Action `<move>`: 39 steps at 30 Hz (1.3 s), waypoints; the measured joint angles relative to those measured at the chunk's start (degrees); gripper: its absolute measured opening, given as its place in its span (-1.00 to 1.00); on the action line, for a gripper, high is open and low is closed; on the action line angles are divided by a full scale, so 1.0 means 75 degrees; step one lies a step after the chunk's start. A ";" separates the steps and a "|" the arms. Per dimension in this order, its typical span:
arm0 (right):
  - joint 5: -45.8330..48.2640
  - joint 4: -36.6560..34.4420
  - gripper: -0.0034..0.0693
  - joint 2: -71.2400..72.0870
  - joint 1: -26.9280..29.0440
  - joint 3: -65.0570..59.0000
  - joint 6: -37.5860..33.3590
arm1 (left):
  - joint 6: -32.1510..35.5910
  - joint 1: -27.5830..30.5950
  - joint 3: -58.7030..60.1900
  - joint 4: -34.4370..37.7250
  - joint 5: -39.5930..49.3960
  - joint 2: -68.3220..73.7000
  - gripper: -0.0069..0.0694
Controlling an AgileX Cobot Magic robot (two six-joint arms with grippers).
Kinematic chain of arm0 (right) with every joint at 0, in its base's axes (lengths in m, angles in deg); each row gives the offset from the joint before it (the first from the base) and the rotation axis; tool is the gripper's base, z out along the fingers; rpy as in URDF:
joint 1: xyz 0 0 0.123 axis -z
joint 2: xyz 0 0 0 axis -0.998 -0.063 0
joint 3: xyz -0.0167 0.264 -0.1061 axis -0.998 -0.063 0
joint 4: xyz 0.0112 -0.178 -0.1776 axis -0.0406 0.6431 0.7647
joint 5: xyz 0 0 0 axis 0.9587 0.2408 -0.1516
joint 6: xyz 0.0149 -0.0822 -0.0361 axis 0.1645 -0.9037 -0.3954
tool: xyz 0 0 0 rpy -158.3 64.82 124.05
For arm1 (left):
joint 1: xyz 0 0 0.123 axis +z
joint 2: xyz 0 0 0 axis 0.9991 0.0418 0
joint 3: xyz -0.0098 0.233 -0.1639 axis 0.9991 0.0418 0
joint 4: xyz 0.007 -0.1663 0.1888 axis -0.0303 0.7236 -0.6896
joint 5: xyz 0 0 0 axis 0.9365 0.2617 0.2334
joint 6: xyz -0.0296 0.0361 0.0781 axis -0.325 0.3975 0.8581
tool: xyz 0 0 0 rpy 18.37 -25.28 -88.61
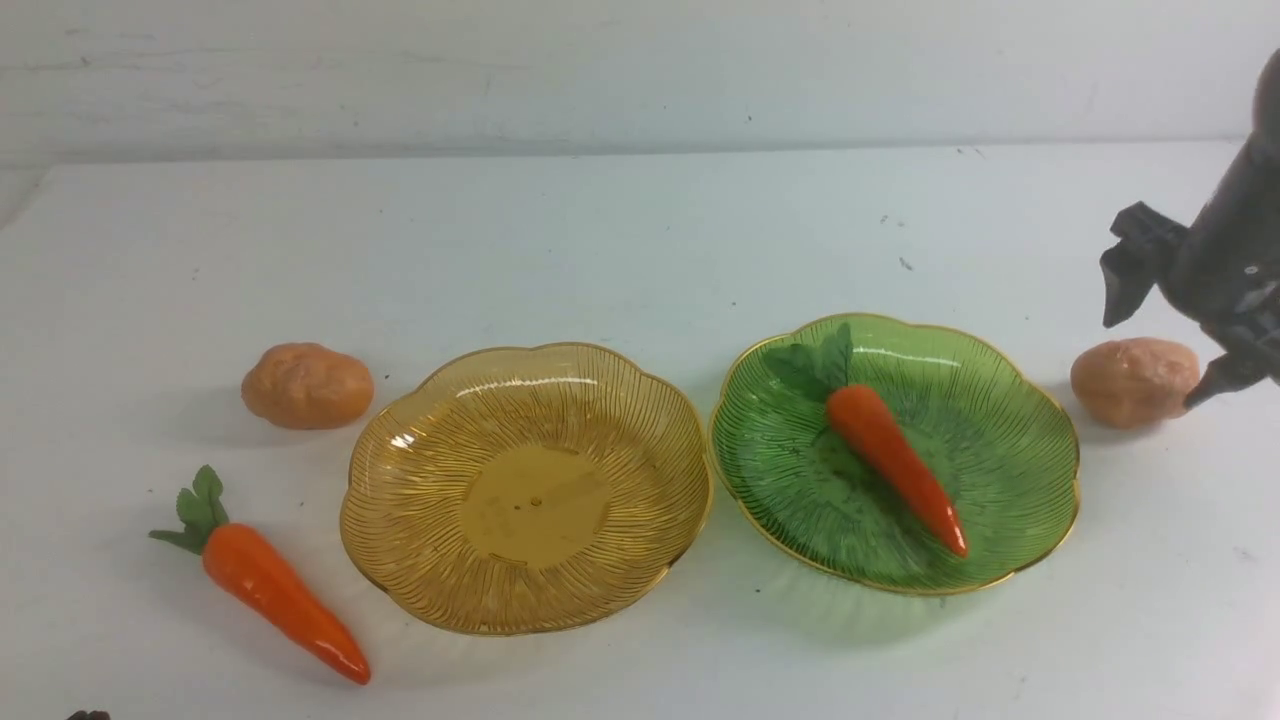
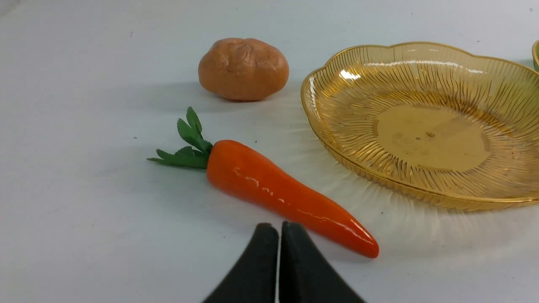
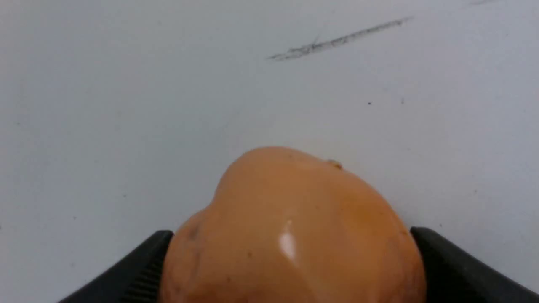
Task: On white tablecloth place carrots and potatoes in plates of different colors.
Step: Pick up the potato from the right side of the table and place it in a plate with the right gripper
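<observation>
On the white tablecloth [image 1: 600,250] stand an empty amber plate [image 1: 525,500] and, to its right, a green plate [image 1: 1000,440] holding one carrot [image 1: 895,465]. A second carrot [image 1: 275,590] [image 2: 278,193] lies front left, with a potato [image 1: 307,385] [image 2: 243,68] behind it. My left gripper [image 2: 278,225] is shut and empty, raised well above the table. Another potato [image 1: 1125,385] [image 3: 290,252] rests on the cloth right of the green plate. My right gripper [image 1: 1152,358] [image 3: 290,231] is open, its fingers close against that potato's two sides.
The table's far edge meets a pale wall. Small dark specks and a grey scuff mark [image 3: 337,40] dot the cloth. The amber plate [image 2: 429,139] and the green plate nearly touch at their rims.
</observation>
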 joint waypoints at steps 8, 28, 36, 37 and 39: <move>0.0087 -0.0029 0.61 -0.0083 0.0053 0.0043 -0.0677 | 0.0000 0.0000 0.0000 0.0000 0.0000 0.0000 -0.83; 0.1554 -0.4067 0.60 0.0154 -0.0627 0.3986 -0.8254 | 0.0000 0.0000 0.0000 0.0000 0.0000 0.0000 -0.83; 0.1685 -0.3551 0.60 -0.0488 -0.3825 0.3977 -0.9829 | 0.0000 0.0000 0.0000 0.0000 -0.0009 0.0000 -0.83; 0.1695 -0.3295 0.60 -0.0588 -0.4069 0.3977 -0.9890 | 0.0000 0.0000 0.0000 0.0000 -0.0009 0.0000 -0.83; 0.1619 -0.2623 0.60 -0.0764 -0.4543 0.3977 -0.9937 | 0.0000 0.0000 0.0000 0.0000 -0.0009 0.0000 -0.83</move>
